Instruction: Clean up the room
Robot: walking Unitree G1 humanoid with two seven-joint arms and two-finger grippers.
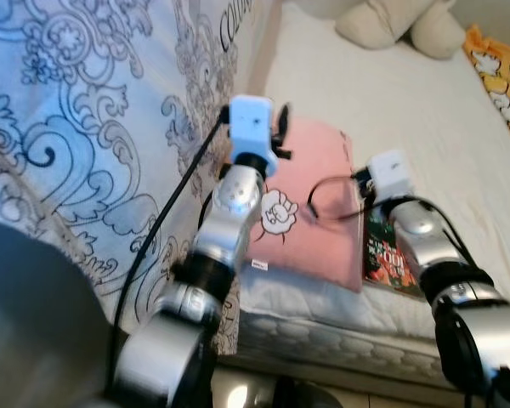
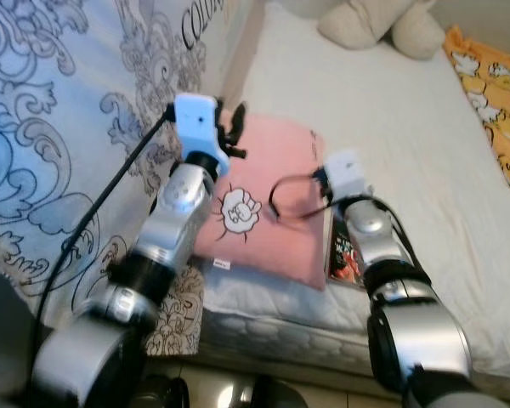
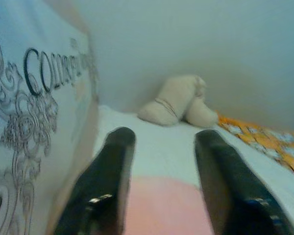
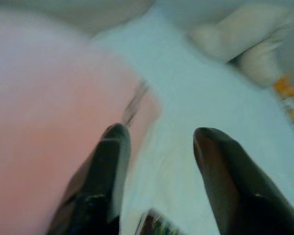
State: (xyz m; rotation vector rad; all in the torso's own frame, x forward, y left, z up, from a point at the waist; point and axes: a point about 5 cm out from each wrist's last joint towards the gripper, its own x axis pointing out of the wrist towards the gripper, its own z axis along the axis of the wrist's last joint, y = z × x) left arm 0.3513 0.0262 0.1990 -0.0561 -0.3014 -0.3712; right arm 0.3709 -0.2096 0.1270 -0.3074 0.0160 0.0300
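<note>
While both tools point(image 3: 159, 161) point(image 4: 159, 161) gape, pink pillow point(image 1: 310, 204) lies beneath them.

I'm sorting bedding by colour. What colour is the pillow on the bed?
Pink, with a small white cartoon print; the pillow shows best in the right eye view.

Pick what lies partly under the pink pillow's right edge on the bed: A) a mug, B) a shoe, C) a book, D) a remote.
C: a book with a dark red and green cover sticks out from beneath the pink pillow on the bed.
</note>
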